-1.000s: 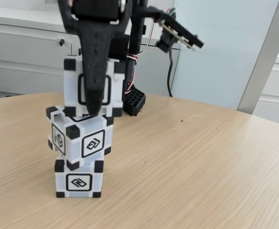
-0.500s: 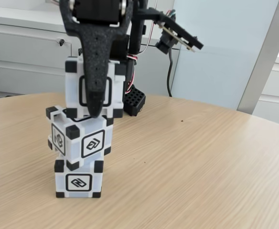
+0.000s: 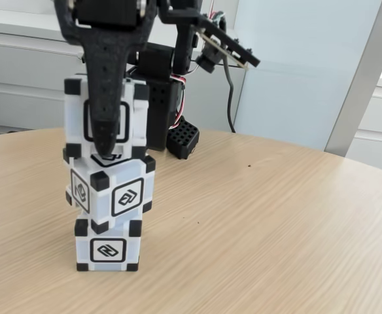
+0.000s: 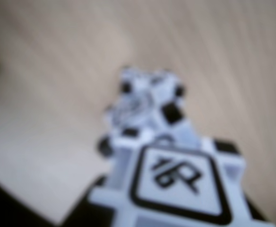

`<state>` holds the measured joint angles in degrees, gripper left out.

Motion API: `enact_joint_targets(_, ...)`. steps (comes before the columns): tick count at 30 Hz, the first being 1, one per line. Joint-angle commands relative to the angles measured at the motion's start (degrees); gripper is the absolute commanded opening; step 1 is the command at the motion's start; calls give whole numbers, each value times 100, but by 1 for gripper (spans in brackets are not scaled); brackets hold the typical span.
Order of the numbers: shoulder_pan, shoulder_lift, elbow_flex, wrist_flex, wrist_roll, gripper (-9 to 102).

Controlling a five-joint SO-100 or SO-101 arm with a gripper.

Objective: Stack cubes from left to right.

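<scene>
Upper left of the fixed view, the pincer (image 3: 106, 147) is gripping the top cube (image 3: 106, 118), hovering over the two stacked cubes (image 3: 109, 219) on the desk (image 3: 276, 235).

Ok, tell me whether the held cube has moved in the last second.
Yes. In the fixed view the held cube has shifted left and slightly up, judged against the stacked middle cube, which stayed put.

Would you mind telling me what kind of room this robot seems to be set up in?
Probably an office or lab: a rounded wood-grain table, pale grey drawer cabinets along the wall, and a frosted glass partition behind the arm.
</scene>
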<state>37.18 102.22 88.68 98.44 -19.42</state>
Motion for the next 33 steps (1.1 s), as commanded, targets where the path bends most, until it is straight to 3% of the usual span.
enact_joint_targets(1,18,211,-35,26,-79,18)
enact_joint_targets(13,9,202,-26,26,-167,35)
enact_joint_targets(33,9,229,-44,53,-53,36)
